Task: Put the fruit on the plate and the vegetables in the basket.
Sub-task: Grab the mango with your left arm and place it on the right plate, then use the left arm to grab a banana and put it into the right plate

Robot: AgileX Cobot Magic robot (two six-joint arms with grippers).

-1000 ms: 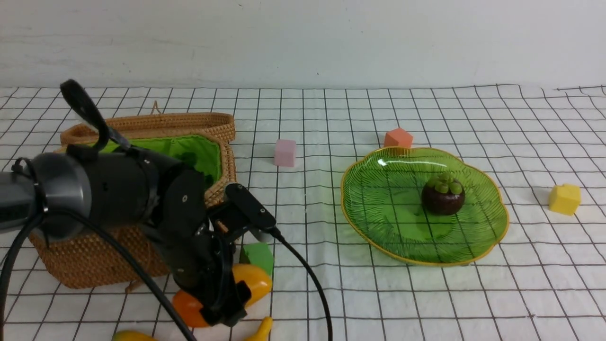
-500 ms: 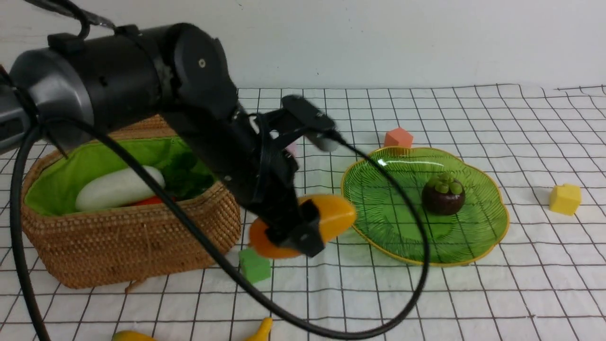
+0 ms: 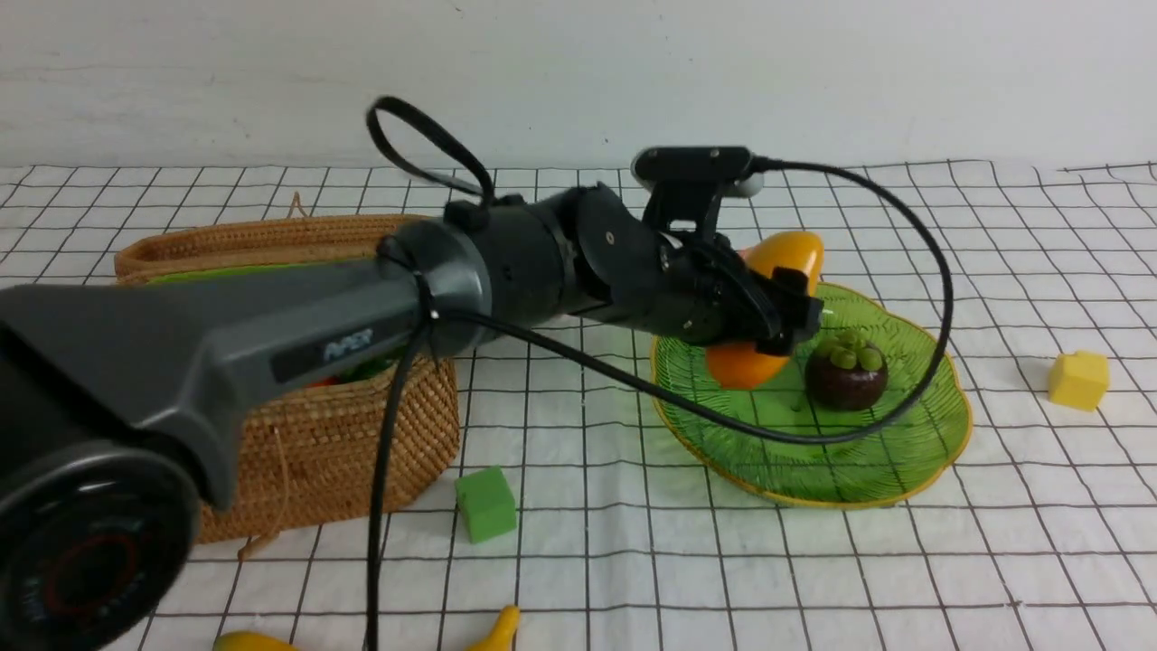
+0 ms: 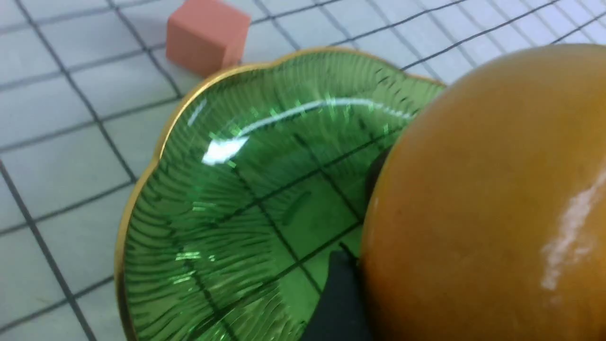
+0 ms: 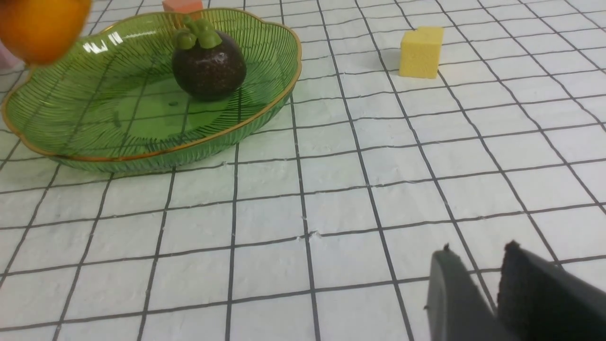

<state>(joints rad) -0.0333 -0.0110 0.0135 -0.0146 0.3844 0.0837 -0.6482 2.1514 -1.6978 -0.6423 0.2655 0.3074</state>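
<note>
My left gripper (image 3: 768,316) is shut on the orange-yellow mango (image 3: 791,253) and holds it over the far left part of the green plate (image 3: 904,470), just left of the dark purple mangosteen (image 3: 845,375) lying in the plate. In the left wrist view the mango (image 4: 487,199) fills the right side above the plate (image 4: 142,189), with one black finger (image 4: 337,303) against it. The banana (image 3: 502,628) shows only at the bottom edge. My left arm hides the vegetables and most of the basket (image 3: 316,452). My right gripper (image 5: 478,253) hangs slightly open over bare cloth, holding nothing.
A green cube (image 3: 488,502) lies in front of the basket's right end. A yellow cube (image 3: 1077,380) sits right of the plate, and an orange cube (image 4: 206,33) just beyond its far rim. The left arm's cable loops over the plate's front.
My left arm has lifted the mango off the cloth in front of the basket and swung it up and to the right, to above the plate.
</note>
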